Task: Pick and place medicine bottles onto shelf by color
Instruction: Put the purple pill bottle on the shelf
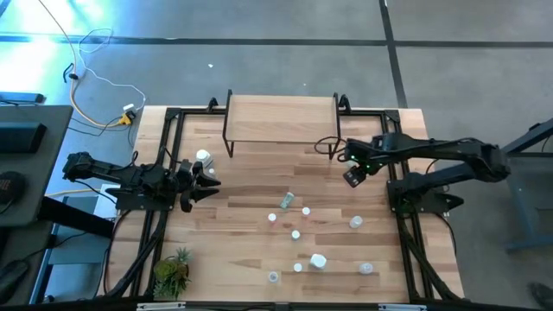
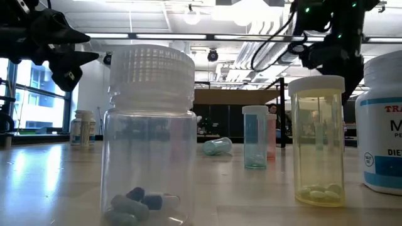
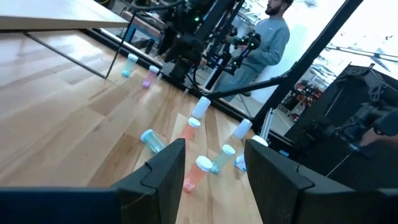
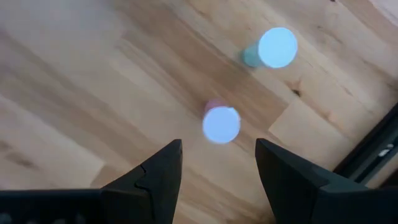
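The tabletop (image 1: 251, 186) is a wood-plank slab in a black frame. At its far edge stands the shelf (image 1: 281, 117), a light board on thin black legs, with nothing on it.

The left arm reaches in from the left. Its gripper (image 1: 207, 177) hovers above the left part of the tabletop, jaws apart and holding nothing. Just beside it, on the far side, stand white-capped bottles (image 1: 202, 158).

The right arm comes in from the right. Its gripper (image 1: 353, 176) hangs near the shelf's right legs, jaws apart and empty. Directly under it stands a pink vial (image 4: 221, 123), with a teal vial (image 4: 272, 48) near it.

A small plant (image 1: 173, 272) sits at the near left corner.

The remaining bottles are scattered over the middle and near right of the tabletop. One teal vial (image 1: 287, 200) lies on its side.

In the low view, a big white bottle (image 2: 381, 122) at the right edge carries a blue-banded label with cut-off red letters "TRA" and dark letters "DIE". A clear jar (image 2: 151, 135) holds blue capsules; a yellowish vial (image 2: 317, 141) holds pale tablets.
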Available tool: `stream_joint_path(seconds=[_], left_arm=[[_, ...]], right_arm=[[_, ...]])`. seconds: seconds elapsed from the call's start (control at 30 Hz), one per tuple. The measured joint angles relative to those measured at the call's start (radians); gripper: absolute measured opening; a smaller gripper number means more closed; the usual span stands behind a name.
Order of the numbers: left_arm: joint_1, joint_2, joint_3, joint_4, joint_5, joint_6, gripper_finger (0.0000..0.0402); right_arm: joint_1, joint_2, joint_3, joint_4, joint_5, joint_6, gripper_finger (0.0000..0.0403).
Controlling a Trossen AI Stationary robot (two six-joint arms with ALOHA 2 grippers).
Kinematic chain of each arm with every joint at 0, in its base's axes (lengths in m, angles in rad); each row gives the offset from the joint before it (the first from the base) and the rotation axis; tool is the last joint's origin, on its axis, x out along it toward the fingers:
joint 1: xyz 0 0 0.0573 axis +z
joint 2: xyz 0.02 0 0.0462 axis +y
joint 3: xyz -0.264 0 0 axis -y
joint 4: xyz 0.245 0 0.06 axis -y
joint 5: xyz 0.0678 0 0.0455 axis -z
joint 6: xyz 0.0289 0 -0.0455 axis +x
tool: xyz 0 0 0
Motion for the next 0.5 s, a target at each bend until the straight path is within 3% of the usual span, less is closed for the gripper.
stream_joint_path(seconds=[0.5], left_arm=[[0.000,0.000,0.000,0.000,0.000,0.000,0.0157]], right_arm=[[-0.079,0.149,0.000,0.031,-0.006,-0.021,0.0194]])
